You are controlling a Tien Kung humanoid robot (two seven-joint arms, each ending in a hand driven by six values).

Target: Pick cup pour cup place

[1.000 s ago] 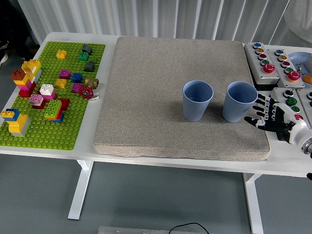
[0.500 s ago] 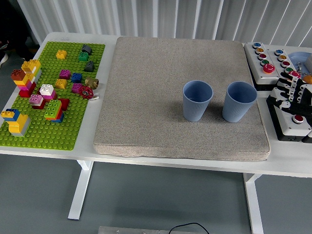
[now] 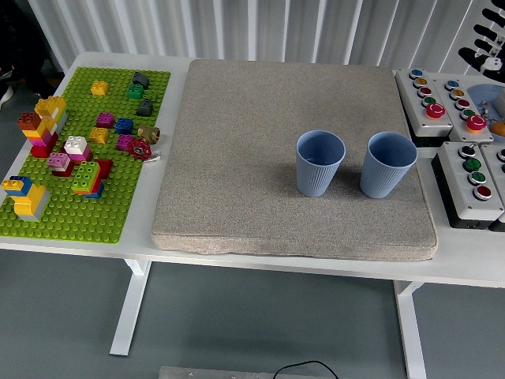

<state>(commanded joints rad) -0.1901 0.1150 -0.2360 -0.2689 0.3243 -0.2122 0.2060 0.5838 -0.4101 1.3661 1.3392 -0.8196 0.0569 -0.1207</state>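
On the grey felt-like mat (image 3: pixel 260 142), right of its middle, we see two pale blue ribbed plastic cups standing side by side: the left blue cup (image 3: pixel 319 163) and the right blue cup (image 3: pixel 387 164), near each other but not touching. Both stand upright, mouths up, long axes vertical, each tapering toward its base. What either holds we cannot tell from above.

We judge the task to be either finished or not begun, since nothing grips a cup. Our right hand (image 3: pixel 487 47) shows only at the upper right corner, well apart from both cups, its black-and-white fingers (image 3: pixel 480 33) spread and holding nothing. Our left hand is out of view.

If a pick is next, we would need to bring the right hand down beside the right blue cup and wrap its wall without tipping it.

Further out lie grey button boxes (image 3: pixel 450 103) at right and a green brick baseplate (image 3: pixel 87 150) at left, all on the white table (image 3: pixel 237 257).
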